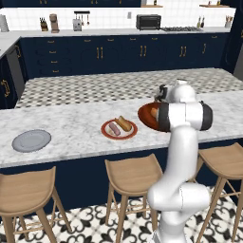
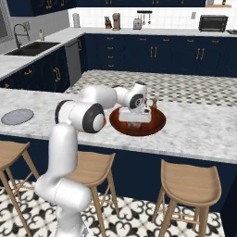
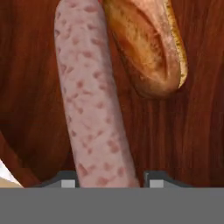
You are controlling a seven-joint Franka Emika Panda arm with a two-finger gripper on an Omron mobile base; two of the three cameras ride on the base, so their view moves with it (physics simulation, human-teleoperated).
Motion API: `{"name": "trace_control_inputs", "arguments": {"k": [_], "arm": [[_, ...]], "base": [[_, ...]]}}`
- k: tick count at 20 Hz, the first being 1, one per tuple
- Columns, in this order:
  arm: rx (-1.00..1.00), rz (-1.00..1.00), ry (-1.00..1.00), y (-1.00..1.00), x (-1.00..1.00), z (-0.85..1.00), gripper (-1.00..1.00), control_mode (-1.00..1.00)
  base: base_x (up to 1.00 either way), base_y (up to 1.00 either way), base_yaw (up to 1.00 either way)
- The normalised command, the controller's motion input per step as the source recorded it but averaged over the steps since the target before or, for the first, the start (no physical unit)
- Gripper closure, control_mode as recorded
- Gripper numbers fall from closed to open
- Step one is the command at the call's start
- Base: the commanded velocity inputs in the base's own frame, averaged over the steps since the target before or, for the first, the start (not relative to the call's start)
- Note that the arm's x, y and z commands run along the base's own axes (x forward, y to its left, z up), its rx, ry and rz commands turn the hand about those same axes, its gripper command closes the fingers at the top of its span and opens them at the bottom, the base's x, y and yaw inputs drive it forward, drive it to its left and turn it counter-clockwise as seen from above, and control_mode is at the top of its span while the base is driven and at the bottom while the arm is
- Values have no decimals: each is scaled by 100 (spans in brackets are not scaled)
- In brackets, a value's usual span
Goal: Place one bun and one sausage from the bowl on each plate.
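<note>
While my own forearm covers most of the reddish-brown bowl (image 1: 146, 115) at centre right of the left base view, my hand (image 3: 109, 180) sits low inside it, fingertips (image 3: 65, 181) cut off by the bottom edge. They flank one end of a mottled pink sausage (image 3: 92, 100); whether they have clamped it I cannot tell. Just beside it lies a glossy golden bun (image 3: 148, 48), cropped at the top. On the marble worktop (image 1: 71, 128), the red-rimmed plate (image 1: 119, 129) holds a bun and sausage; the grey plate (image 1: 31, 140) lies lower left.

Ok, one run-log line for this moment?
claw: straddling sausage in bowl, grip unconfirmed | bun: beside sausage | red-rimmed plate: filled | grey plate: bare
</note>
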Motion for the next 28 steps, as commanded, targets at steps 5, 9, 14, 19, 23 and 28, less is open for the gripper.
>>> {"name": "trace_control_inputs", "arguments": {"k": [5, 9, 14, 19, 23, 28], "arm": [[0, -10, -3, 0, -96, 95, 100, -100], [-7, -23, -7, 52, -98, 46, 100, -100], [-13, -11, -6, 93, -40, 35, 100, -100], [-4, -12, -4, 28, -68, 38, 100, -100], [-1, -28, -7, 17, -49, 15, 100, -100], [0, 3, -8, 16, -45, 9, 100, -100]], "base": [[0, 0, 0], [0, 0, 0], [0, 0, 0], [0, 0, 0], [0, 0, 0], [0, 0, 0]]}}
